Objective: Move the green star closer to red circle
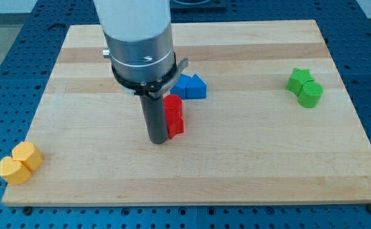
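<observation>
The green star [298,79] lies at the view's right, touching a green circle [310,95] just below and right of it. The red circle [172,104] sits near the board's middle, with another red block [176,125] of unclear shape right below it. My tip [158,141] rests on the board just left of the lower red block, close to or touching it, and far to the left of the green star. The arm's body hides the board above the red blocks.
Two blue blocks [190,86] sit together just above and right of the red circle, partly behind the arm. Two yellow blocks [21,163] lie at the wooden board's [249,165] bottom left corner.
</observation>
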